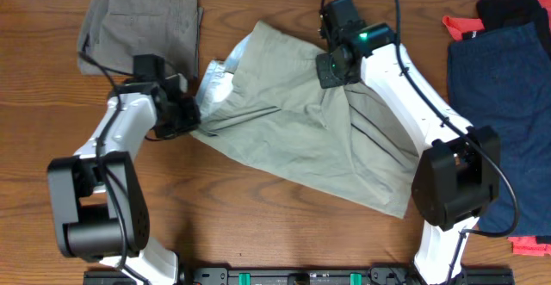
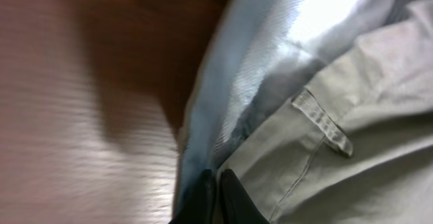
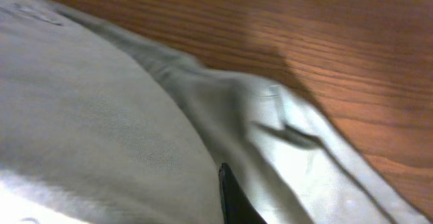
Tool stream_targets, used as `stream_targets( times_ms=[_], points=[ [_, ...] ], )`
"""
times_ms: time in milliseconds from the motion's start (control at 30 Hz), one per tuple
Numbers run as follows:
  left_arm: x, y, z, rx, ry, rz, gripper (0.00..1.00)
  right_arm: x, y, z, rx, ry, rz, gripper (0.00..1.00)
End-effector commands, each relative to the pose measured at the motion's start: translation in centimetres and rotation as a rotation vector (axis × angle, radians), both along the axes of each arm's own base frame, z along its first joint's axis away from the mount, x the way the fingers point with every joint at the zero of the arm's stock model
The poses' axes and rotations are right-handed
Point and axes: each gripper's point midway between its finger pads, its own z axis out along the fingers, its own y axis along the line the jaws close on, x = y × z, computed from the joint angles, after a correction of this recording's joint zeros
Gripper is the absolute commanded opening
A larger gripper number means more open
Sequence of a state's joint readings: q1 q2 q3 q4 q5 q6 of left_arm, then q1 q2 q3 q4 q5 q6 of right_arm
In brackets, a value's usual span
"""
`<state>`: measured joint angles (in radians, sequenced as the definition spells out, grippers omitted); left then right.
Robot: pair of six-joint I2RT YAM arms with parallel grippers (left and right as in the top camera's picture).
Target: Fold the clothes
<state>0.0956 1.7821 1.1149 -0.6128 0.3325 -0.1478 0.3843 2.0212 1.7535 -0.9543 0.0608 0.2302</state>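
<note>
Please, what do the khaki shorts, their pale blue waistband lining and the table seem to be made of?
Khaki shorts: probably woven cotton, matte; it falls in soft creases and shows plain stitching.
Waistband lining: a thinner, smoother cloth with a slight sheen; the fibre cannot be told.
Table: wood or a wood-look laminate, semi-gloss; grain lines and soft light reflections.

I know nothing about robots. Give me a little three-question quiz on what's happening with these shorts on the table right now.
1. True or false: the left gripper and right gripper are both shut on the khaki shorts.
2. Which shorts lie top left in the overhead view? A grey shorts B yellow C purple
3. Fill in: the lining beside the left gripper is pale ____.
Key: 1 true; 2 A; 3 blue.
</note>
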Motion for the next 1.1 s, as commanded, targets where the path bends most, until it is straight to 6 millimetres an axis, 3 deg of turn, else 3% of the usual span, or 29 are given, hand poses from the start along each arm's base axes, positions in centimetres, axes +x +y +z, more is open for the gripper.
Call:
stream_targets(
  times_ms=[0,367,433,467,500,533,567,600,667,800,867,1067],
  points=[
    [0.0,1.9,0.8,0.049,-0.004,0.080,0.06,1.7,-1.7,2.7,0.040,-0.064,-0.095,0.01],
    [-0.4,3.4,0.5,0.132,0.014,0.113,0.06,4.0,-3.0,6.2,0.017,-0.173,-0.100,0.01],
    [-0.4,3.8,0.5,0.150,0.015,0.118,0.06,4.4,-3.2,6.4,0.006,-0.191,-0.105,0.06],
    [-0.4,3.8,0.5,0.154,0.015,0.118,0.06,4.5,-3.2,6.5,0.001,-0.199,-0.093,0.14],
    [-0.4,3.8,0.5,0.153,0.015,0.118,0.06,4.6,-3.1,6.6,-0.004,-0.206,-0.079,0.31],
    [-0.4,3.8,0.5,0.153,0.015,0.118,0.06,4.7,-3.1,6.6,-0.008,-0.211,-0.068,0.50],
    [-0.4,3.8,0.5,0.153,0.015,0.118,0.09,4.8,-3.1,6.7,-0.015,-0.217,-0.053,0.78],
    [-0.4,3.8,0.5,0.153,0.016,0.118,0.14,4.9,-3.1,6.7,-0.019,-0.220,-0.044,0.98],
    [-0.4,3.8,0.5,0.153,0.016,0.118,0.35,4.8,-3.2,6.7,-0.028,-0.218,-0.037,0.99],
    [-0.5,3.8,0.5,0.152,0.020,0.117,0.91,3.8,-3.5,6.9,-0.029,-0.176,-0.062,0.99],
    [-0.6,3.8,0.4,0.151,0.026,0.117,0.97,3.0,-3.7,7.4,-0.025,-0.152,-0.087,0.99],
    [-0.9,3.5,1.5,0.133,0.024,0.151,0.98,0.8,-4.5,10.6,-0.007,-0.131,-0.110,0.99]
  ],
)
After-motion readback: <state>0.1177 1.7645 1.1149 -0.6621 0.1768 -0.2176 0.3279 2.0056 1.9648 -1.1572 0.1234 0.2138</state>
